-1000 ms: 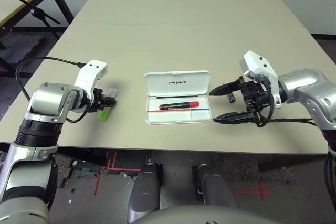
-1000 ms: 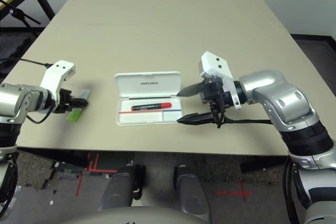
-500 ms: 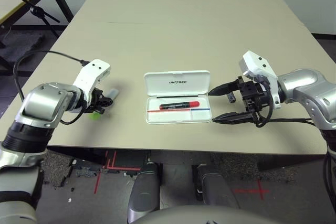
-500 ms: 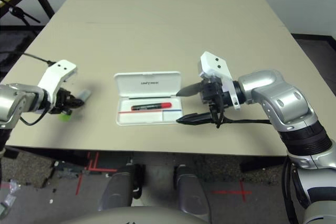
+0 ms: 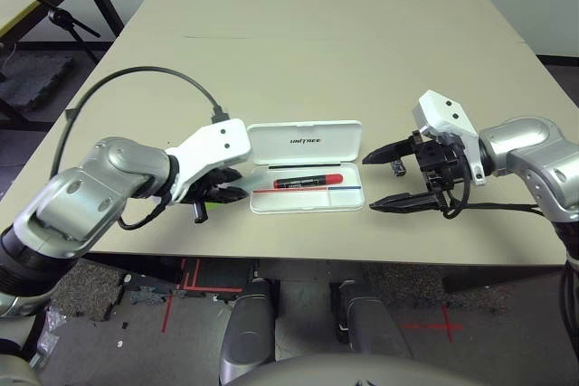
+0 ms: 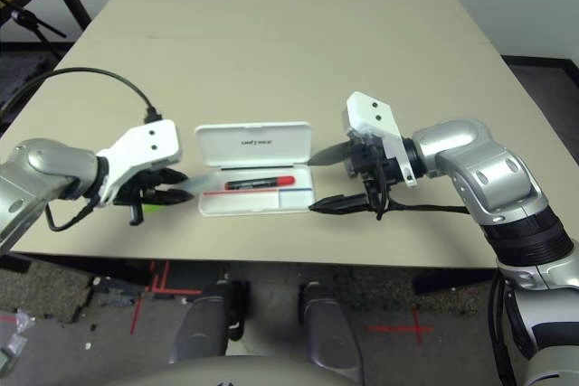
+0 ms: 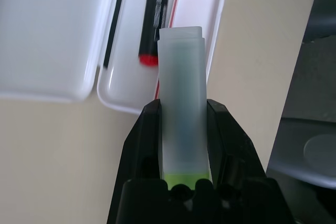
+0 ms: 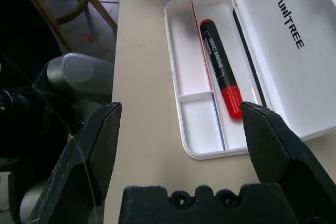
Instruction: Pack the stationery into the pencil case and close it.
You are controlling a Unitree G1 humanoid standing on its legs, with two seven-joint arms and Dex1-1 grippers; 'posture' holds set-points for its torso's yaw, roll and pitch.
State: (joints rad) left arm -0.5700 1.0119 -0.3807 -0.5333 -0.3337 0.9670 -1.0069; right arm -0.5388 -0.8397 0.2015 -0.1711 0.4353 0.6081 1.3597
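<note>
Light-green-and-white flat bar clamped in left gripper, at open white hard case. Right gripper wide open, empty. Could catch the case rim and slip, if lowered crooked.

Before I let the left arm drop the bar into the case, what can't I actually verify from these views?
- Green end of the light-green-and-white bar: left wrist view, buried between the left gripper's fingers.
- Bar beside the pencil case: head views, mostly hidden under the left gripper's white housing.
- Small dark block: head view, tiny, partly behind the right gripper.
- Marker label: too small.
</note>
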